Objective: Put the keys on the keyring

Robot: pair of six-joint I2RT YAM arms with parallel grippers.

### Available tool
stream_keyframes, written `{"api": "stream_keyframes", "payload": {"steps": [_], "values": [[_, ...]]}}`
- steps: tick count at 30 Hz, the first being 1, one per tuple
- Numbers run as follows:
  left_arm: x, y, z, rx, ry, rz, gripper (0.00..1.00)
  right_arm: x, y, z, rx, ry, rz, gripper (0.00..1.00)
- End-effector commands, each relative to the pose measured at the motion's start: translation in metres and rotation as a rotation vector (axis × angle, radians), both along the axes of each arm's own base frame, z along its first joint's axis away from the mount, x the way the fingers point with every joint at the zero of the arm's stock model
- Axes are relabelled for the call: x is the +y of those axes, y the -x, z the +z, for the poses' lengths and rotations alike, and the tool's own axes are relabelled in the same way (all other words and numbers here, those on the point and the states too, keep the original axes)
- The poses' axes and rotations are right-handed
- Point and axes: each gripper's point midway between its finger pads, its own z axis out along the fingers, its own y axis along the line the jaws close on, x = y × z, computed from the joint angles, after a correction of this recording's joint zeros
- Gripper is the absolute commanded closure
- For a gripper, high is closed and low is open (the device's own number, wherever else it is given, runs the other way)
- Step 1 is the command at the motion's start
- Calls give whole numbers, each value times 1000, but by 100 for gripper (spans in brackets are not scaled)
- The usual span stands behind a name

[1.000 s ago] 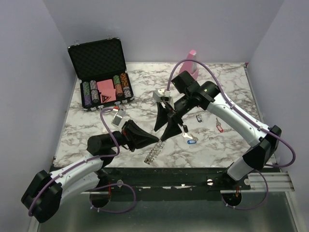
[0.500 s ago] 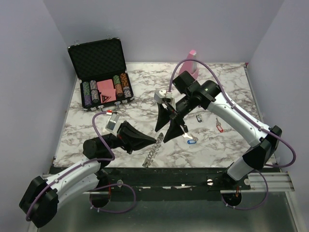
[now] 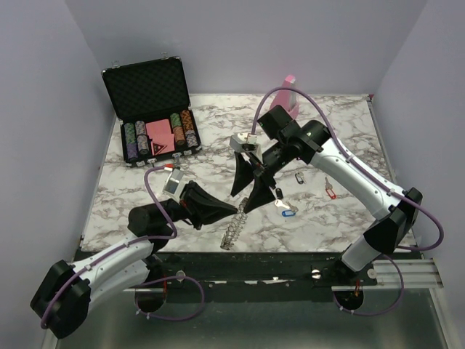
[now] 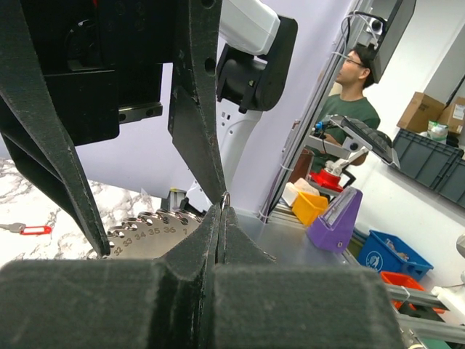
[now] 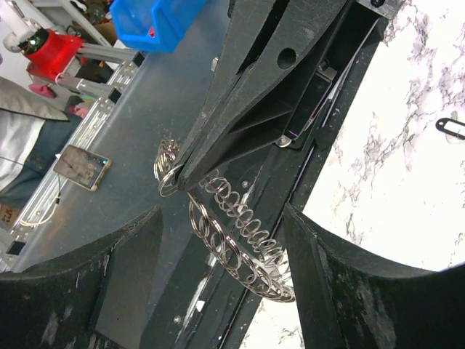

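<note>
Left tool [image 4: 222, 211] pinching keyring [image 5: 240, 254] rim; right tool [image 3: 240, 203] spread, straddling it

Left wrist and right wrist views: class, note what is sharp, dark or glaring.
Left wrist view: the large flat grey metal keyring is sharp, numbers legible; the black left tool is dark. Right wrist view: keyring loops glint; the marble table glares.

Marble worktop [image 3: 341, 120] bearing open chip case [image 3: 149, 94] rear left, pink block [image 3: 289, 86] rear, tagged keys [image 3: 288, 212] right of centre.
</note>
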Motion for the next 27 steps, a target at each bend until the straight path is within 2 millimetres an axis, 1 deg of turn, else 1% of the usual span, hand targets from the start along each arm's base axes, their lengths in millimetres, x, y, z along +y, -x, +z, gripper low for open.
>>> {"api": "stream_keyframes", "payload": {"steps": [1, 15, 27], "values": [[4, -1, 10, -46, 49, 32, 100, 3, 0, 8, 18, -27, 11, 25], [4, -7, 7, -34, 33, 65, 100, 6, -3, 6, 29, -19, 6, 23], [3, -8, 6, -30, 26, 67, 100, 8, -6, 6, 36, -7, -15, 23]]}}
